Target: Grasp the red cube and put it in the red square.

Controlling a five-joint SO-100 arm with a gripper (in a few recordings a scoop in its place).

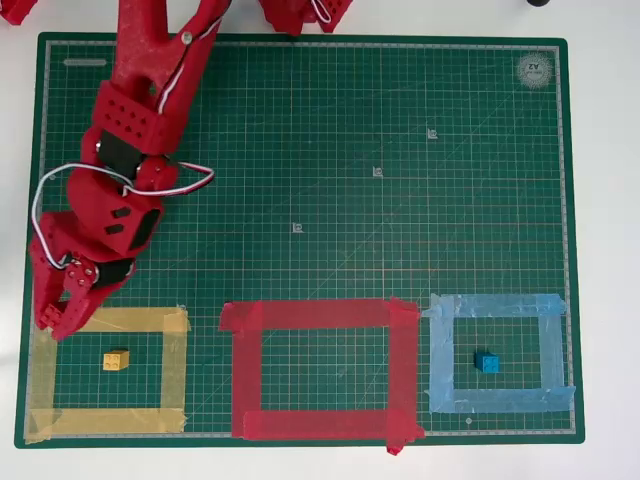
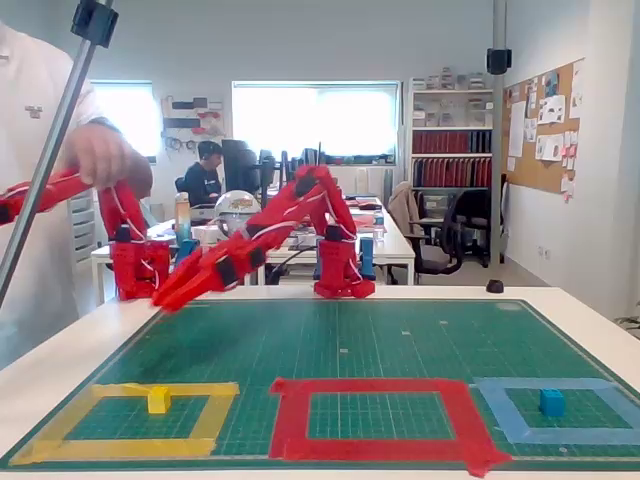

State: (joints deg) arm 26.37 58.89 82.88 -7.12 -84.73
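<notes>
— Where is the red cube sitting? I'm looking over the whole green mat [image 1: 350,150] and can't tell.

— Neither can I. The yellow cube [image 1: 116,360] is lying inside the yellow tape outline [image 1: 175,370] and the blue cube [image 1: 487,363] inside the light-blue outline [image 1: 440,350], each in its matching colour. The red square [image 1: 248,370] is showing only green mat inside.

— So the gripper [image 1: 58,308] might be carrying it?

— Possibly. It's hanging above the mat in the fixed view, over the yellow outline's far left corner, well apart from the red square. Red fingers would be hiding a red block, but they're nearly closed and most likely pinching something.

— Then I'm guessing the job isn't finished.

— Agreed.
</notes>
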